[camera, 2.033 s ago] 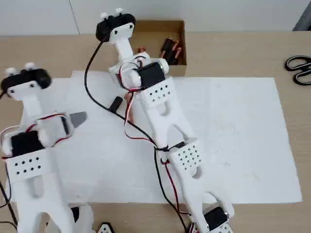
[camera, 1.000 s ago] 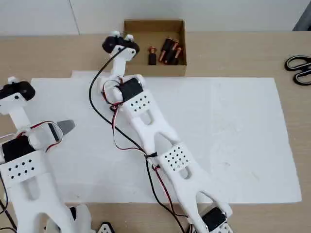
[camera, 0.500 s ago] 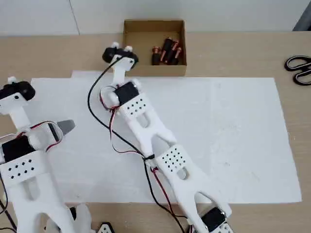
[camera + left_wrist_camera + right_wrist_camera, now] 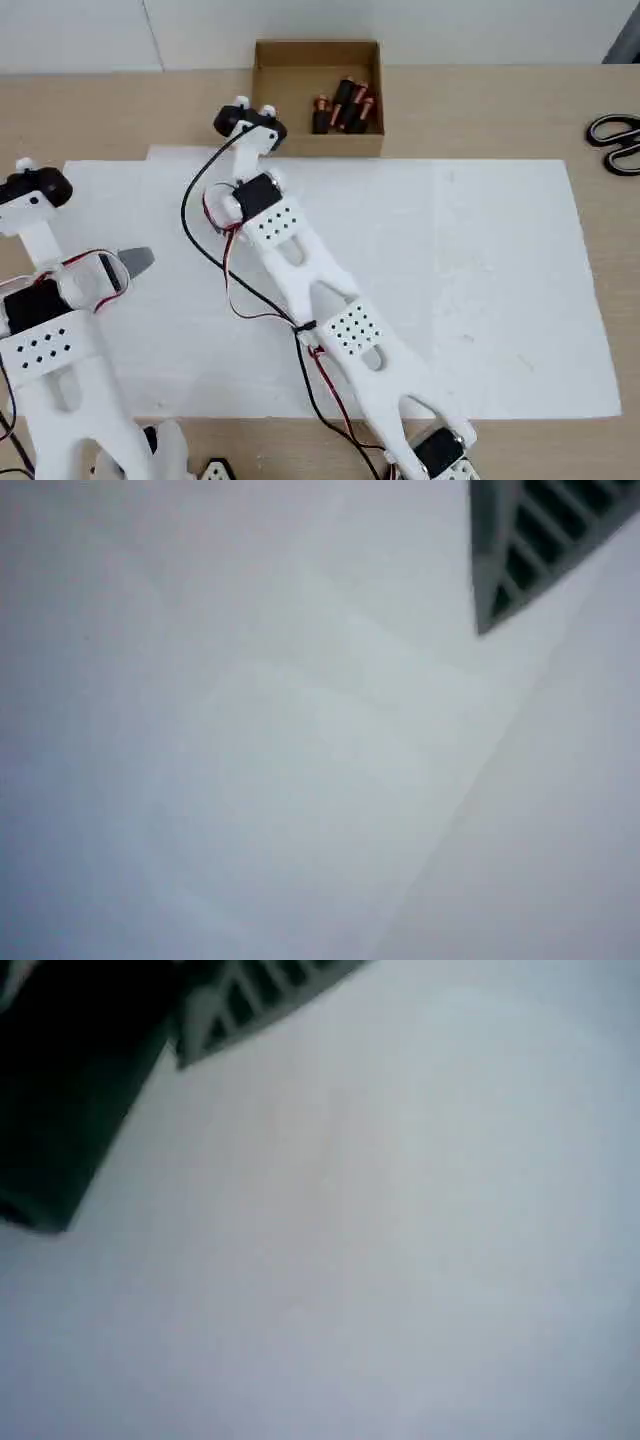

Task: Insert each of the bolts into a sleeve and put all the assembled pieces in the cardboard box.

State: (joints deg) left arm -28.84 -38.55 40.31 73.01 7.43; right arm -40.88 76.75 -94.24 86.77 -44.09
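Withdrawal of right claw from cardboard box, one more assembled piece dropped inside, not the last; claw opening impossible to tell.

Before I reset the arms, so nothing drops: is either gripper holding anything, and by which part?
No piece shows in the left gripper, but a black sleeve shows at the right gripper's fingers; the assembled pieces lie in the cardboard box.
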